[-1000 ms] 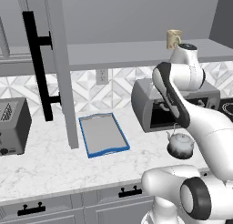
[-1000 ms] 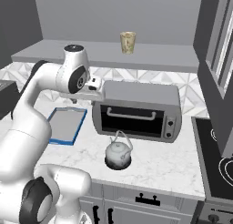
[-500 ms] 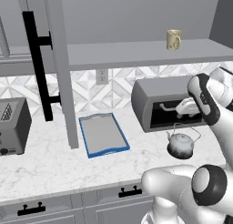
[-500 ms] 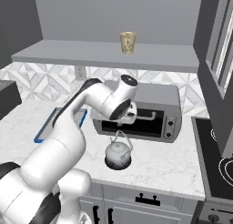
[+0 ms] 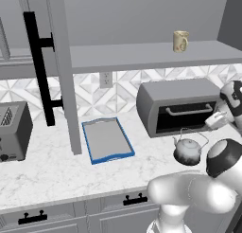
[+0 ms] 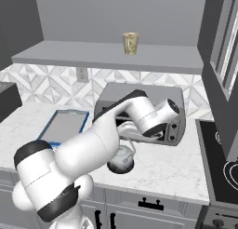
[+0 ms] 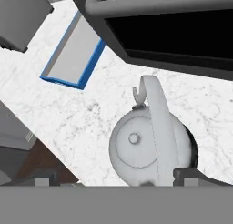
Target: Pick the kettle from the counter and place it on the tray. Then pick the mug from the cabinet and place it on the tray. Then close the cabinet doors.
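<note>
Low in the hand view, the kettle [image 7: 148,148] stands on the counter [image 7: 91,114], its arched handle running up the frame and its lid knob left of centre; the gripper [image 7: 116,180] hangs over it with its two dark finger tips set wide apart at the bottom edge, one at lower left and one at lower right beside the kettle's body, and nothing is held between them. At the upper left of that view lies the tray [image 7: 75,52], its blue rim showing along two sides, well apart from the kettle, and across the top runs the dark mouth of the toaster oven [image 7: 182,32]. At the lower right of the left base view the kettle [image 5: 188,150] sits on the white marble counter [image 5: 61,175] just in front of the toaster oven [image 5: 179,106], with the tray [image 5: 106,139] left of centre and bare. At the upper right of that view the mug [image 5: 180,40] stands upright on the shelf of the cabinet [image 5: 142,54], and the cabinet doors [image 5: 59,71] stand open, one seen edge-on at the upper left with its long black bar handle. At the far left a toaster [image 5: 14,130] rests on the counter. From the right base view, the white arm covers only part of the kettle [image 6: 122,160] near the centre, the mug [image 6: 130,43] is at the top centre on the shelf, and the tray [image 6: 65,125] lies at the left.
</note>
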